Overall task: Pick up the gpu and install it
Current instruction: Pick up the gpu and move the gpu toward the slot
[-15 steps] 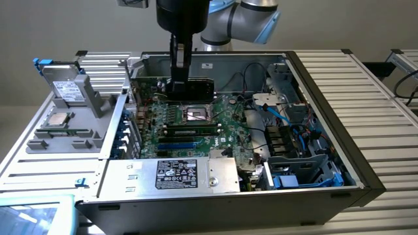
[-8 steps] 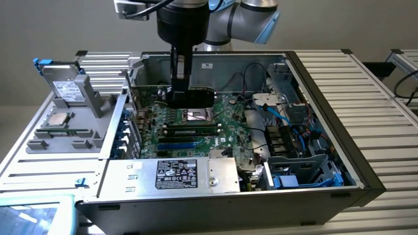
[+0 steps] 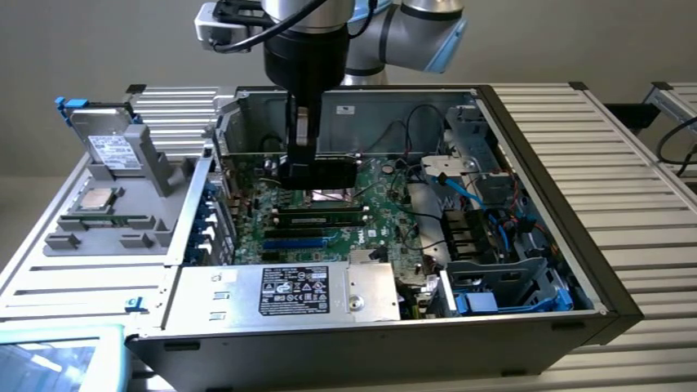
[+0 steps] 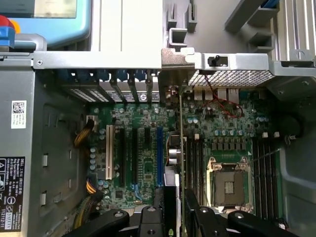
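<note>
Black and silver sheet metal first: looking into an open computer case (image 3: 381, 351) lying on the ribbed bench (image 3: 632, 147). Finding in it a large green motherboard (image 3: 376, 224), a silver power supply (image 3: 370, 298) along the near wall, and at the exterior view's right a grey drive cage (image 3: 512, 273) with blue cables (image 3: 468, 192). Noticing on the motherboard an uncovered processor socket (image 4: 229, 185), black memory slots (image 4: 195, 158) beside it, and white, black and blue expansion slots (image 4: 122, 158).

Seeing beside the case, at the exterior view's left, a grey parts tray (image 3: 153, 175) holding a processor chip (image 3: 98, 198) lying flat and a hard drive (image 3: 109, 147) standing on edge.

Clamping the gpu (image 3: 326, 174) in the pincer (image 3: 299, 161), partly closed onto its upper edge with one finger on each face. Holding the card upright on its edge over the motherboard, running in the wrist view between the blue slot and the memory slots, its metal bracket toward the case's rear wall. Not managing to tell whether its lower edge is touching the board.

Making out a black label (image 3: 294, 290) with white print on the power supply, a white sticker (image 4: 18, 114) with a square code on the same grey unit, and a green logo on the card's black shroud. Failing to read any of the writing.
</note>
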{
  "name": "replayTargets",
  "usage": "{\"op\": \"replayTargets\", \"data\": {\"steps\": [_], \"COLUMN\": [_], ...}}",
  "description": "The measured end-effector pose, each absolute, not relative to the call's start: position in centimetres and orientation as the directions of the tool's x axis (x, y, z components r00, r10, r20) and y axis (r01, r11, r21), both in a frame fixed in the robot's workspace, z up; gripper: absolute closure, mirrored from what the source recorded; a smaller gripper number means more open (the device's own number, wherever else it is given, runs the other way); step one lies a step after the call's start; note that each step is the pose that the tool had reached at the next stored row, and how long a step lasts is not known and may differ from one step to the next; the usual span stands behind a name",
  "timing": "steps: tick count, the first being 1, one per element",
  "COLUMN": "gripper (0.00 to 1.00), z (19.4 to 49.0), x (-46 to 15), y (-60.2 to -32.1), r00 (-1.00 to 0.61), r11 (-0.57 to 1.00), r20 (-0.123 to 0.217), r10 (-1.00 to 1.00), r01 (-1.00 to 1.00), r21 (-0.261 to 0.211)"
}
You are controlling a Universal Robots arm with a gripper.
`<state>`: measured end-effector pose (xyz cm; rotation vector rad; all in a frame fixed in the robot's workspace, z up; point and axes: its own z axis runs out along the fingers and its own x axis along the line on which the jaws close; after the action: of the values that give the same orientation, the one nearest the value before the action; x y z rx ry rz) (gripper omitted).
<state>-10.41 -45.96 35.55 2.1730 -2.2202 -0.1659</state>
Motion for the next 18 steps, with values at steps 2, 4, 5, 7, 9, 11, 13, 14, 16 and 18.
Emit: {"op": "replayTargets", "data": {"steps": [2, 4, 5, 7, 9, 11, 13, 14, 16, 18], "gripper": [0.72, 0.72, 0.72, 0.72, 0.72, 0.72, 0.72, 0.72, 0.72, 0.72], "z": [35.2, 34.8, 34.6, 34.3, 33.9, 33.5, 33.2, 33.0, 32.6, 32.3], "x": [-10.4, -10.4, -10.4, -10.4, -10.4, -10.5, -10.5, -10.6, -10.7, -10.8], "y": [-46.0, -46.2, -46.2, -46.5, -46.7, -46.7, -46.7, -46.7, -46.7, -46.7], "r00": [-0.024, -0.024, -0.024, -0.024, -0.024, -0.024, -0.024, -0.024, -0.024, -0.024], "r11": [0.019, 0.019, 0.019, 0.019, 0.019, 0.019, 0.019, 0.019, 0.019, 0.019], "r20": [-0.053, -0.053, -0.053, -0.053, -0.053, -0.053, -0.053, -0.053, -0.053, -0.053], "r10": [-0.998, -0.998, -0.998, -0.998, -0.998, -0.998, -0.998, -0.998, -0.998, -0.998], "r01": [-0.995, -0.995, -0.995, -0.995, -0.995, -0.995, -0.995, -0.995, -0.995, -0.995], "r21": [0.097, 0.097, 0.097, 0.097, 0.097, 0.097, 0.097, 0.097, 0.097, 0.097]}}
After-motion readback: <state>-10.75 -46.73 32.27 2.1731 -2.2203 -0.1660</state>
